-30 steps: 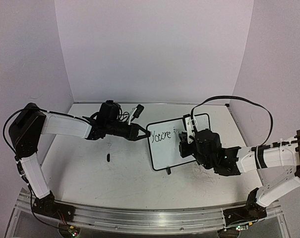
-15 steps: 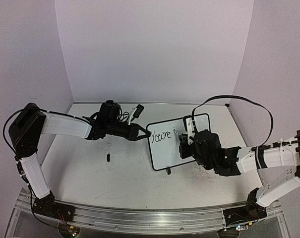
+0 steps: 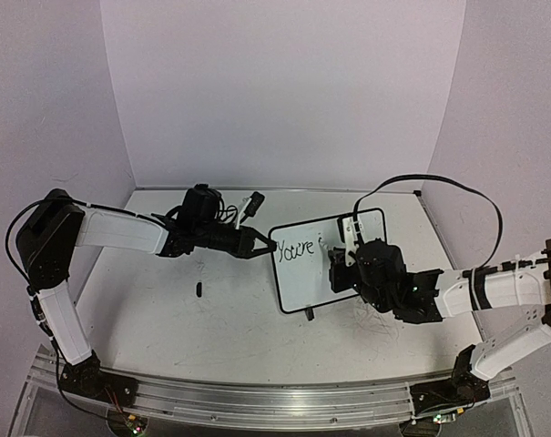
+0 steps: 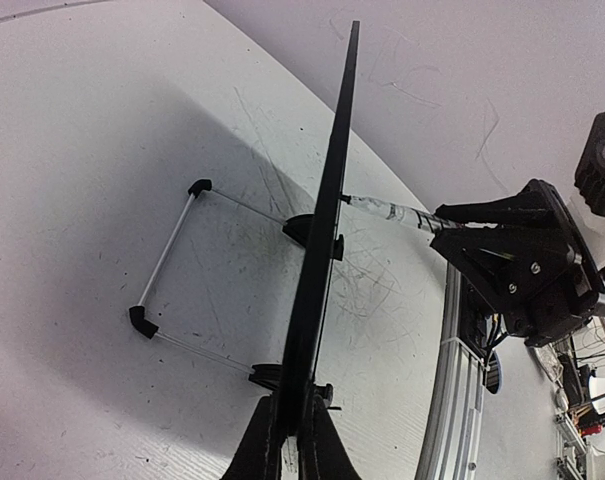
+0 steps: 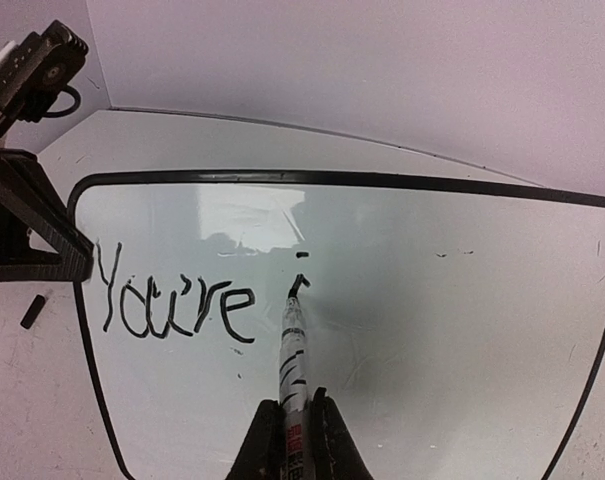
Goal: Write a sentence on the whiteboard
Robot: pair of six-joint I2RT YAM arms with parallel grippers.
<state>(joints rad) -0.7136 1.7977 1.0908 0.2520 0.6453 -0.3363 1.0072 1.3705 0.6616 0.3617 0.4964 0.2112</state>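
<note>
Because the right gripper [image 5: 293, 425] is clenched on a thin marker [image 5: 291, 345] whose tip touches the whiteboard [image 5: 452, 300] just right of the written word "You're" [image 5: 172, 300], the main risk, as I judge it, is pressure. Pushing too hard could tip the upright board back on its wire stand [image 4: 167, 255] or slide it across the worktop [image 3: 157, 309], smearing the new stroke; pressing too lightly would leave gaps in the line. The marker could also twist within the narrow grip, making letters crooked. The left gripper [image 4: 290, 440] is clamped on the board's black frame at its left edge, steadying it; if that hold slips, the board could swing. The right arm reaches in low from the right, forearm nearly level, wrist facing the board's front. The left arm rises from its base, then stretches level across the worktop toward the board. The board stands near the worktop's middle, between both arms. A small black piece [image 3: 198, 289], perhaps a cap, lies apart to the left.
</note>
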